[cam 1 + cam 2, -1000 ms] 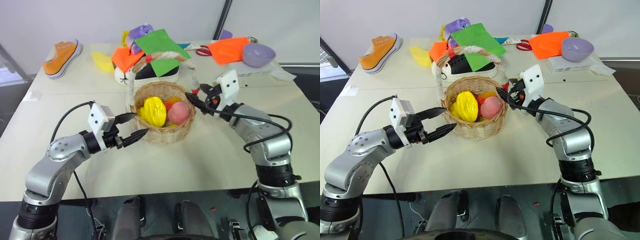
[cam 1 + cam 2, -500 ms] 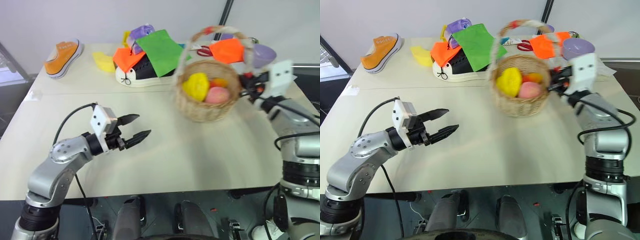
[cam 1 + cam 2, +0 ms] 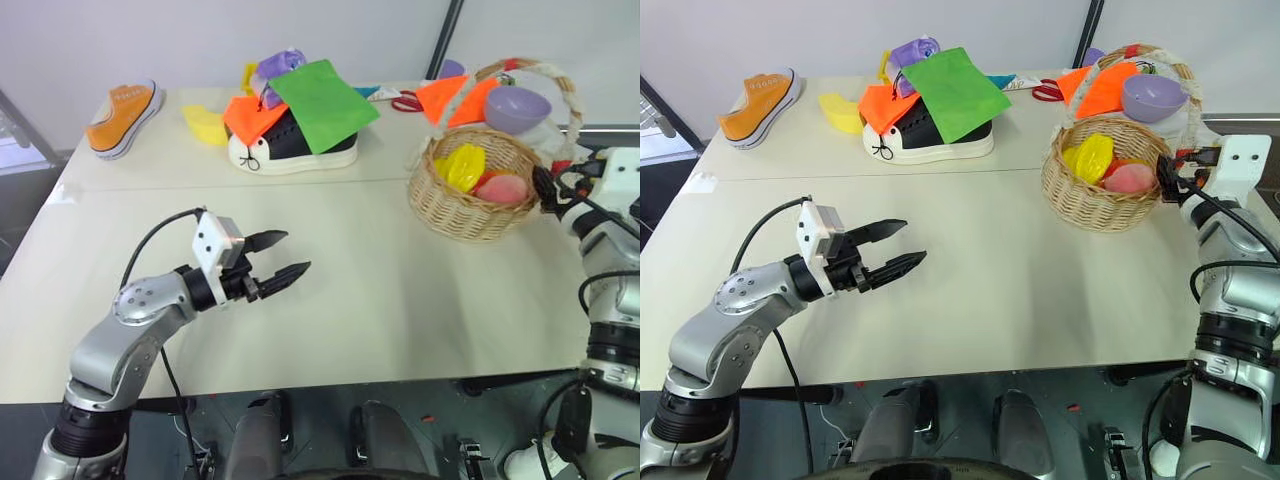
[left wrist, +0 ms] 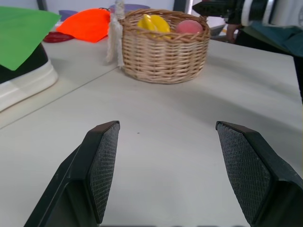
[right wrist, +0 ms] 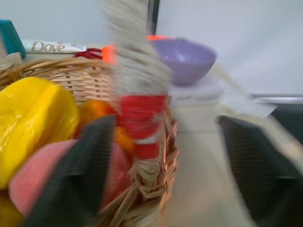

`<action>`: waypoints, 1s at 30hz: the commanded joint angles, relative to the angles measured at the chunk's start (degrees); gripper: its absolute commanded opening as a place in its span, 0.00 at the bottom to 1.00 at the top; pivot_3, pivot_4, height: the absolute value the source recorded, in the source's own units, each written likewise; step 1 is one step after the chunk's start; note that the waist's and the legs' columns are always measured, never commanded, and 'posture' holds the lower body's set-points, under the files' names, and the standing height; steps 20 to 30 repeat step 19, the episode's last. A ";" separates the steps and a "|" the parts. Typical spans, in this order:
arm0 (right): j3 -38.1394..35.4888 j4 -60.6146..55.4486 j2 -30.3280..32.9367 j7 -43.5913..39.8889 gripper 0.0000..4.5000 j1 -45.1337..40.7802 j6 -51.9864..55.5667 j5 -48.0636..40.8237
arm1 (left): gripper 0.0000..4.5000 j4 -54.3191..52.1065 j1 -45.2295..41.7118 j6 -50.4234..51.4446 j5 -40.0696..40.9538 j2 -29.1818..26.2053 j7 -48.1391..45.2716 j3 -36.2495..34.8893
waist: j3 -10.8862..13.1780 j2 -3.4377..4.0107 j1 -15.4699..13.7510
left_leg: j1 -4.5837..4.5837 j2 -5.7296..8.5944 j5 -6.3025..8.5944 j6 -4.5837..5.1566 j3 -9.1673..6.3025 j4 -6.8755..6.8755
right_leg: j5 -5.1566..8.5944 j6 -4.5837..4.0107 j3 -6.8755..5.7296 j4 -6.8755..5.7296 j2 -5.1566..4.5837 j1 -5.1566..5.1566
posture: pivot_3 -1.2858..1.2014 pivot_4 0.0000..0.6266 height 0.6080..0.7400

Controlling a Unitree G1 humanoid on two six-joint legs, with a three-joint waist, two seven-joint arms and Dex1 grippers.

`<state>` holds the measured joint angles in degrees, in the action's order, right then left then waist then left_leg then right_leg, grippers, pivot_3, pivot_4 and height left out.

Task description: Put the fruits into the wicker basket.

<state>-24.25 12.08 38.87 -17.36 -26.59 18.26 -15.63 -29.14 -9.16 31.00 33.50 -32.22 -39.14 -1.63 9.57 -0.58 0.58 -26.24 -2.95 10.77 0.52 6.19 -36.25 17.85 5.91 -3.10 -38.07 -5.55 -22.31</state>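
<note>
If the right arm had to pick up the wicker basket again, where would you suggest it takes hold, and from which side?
I would take the wicker basket by its arched handle, low on the red-wrapped end at the rim nearest the right gripper. That post stands upright just ahead of its open fingers, so a level approach from the robot's right should work. The rim itself is wide and crowded by the fruits.

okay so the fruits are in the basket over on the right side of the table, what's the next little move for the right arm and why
Probably draw the right claw straight back from the wicker basket. Its fingers stand spread wide on either side of the red-wrapped handle end, gripping nothing, and the basket rests on the table with the starfruit and peach inside, so only clearing away without snagging the handle seems left.
</note>
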 commanded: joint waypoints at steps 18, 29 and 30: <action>11.94 -32.43 -2.77 -25.26 1.00 27.65 -1.06 -10.50 | 0.77 13.30 15.02 -14.15 -9.95 3.06 7.72 -13.35 | -0.06 -0.11 0.21 | 0.13 -0.19 0.07 -0.02 -0.06 0.01 | 0.10 -0.32 0.03 0.12 -0.15 0.04 | 0.52 0.24 0.95; 13.34 -32.11 -3.56 -25.37 1.00 27.11 -1.40 -9.92 | 0.77 13.24 15.33 -14.53 -10.15 3.24 7.93 -13.41 | -0.06 -0.11 0.21 | 0.13 -0.20 0.07 -0.02 -0.08 0.01 | 0.10 -0.32 0.02 0.14 -0.16 0.04 | 0.52 0.24 0.95; 13.34 -32.11 -3.56 -25.37 1.00 27.11 -1.40 -9.92 | 0.77 13.24 15.33 -14.53 -10.15 3.24 7.93 -13.41 | -0.06 -0.11 0.21 | 0.13 -0.20 0.07 -0.02 -0.08 0.01 | 0.10 -0.32 0.02 0.14 -0.16 0.04 | 0.52 0.24 0.95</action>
